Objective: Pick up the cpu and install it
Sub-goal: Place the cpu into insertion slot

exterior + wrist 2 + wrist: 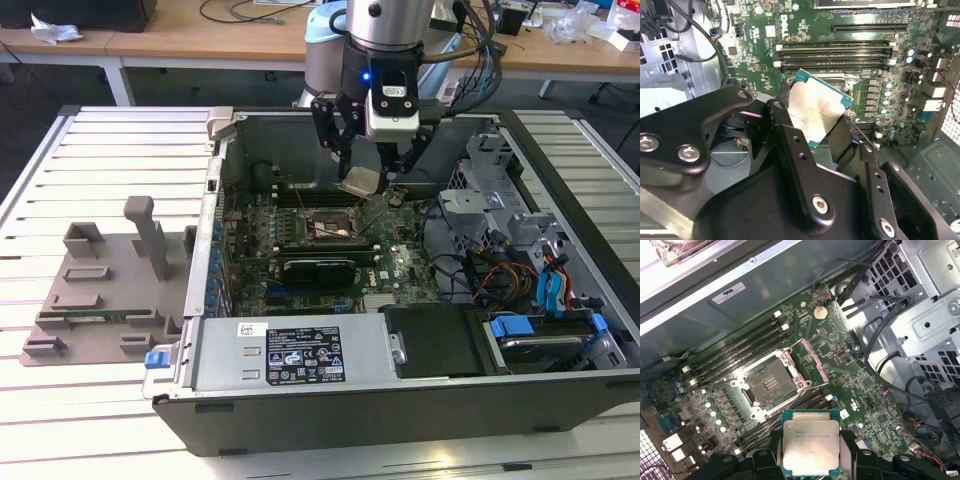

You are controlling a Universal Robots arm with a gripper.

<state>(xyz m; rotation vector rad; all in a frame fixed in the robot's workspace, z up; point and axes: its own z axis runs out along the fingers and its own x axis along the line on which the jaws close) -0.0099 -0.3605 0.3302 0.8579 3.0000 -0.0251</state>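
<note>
clearly, the jaws clamp the cpu above the bare socket, hiding its side edges.

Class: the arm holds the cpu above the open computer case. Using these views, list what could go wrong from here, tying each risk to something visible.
1. The cpu sits tilted in the gripper, so it may meet the open socket skewed and damage its contacts.
2. It is gripped only by its edges, so it could slip and drop onto the motherboard.
3. The socket frame, hinged open beside the socket, might catch the gripper on descent.
</note>
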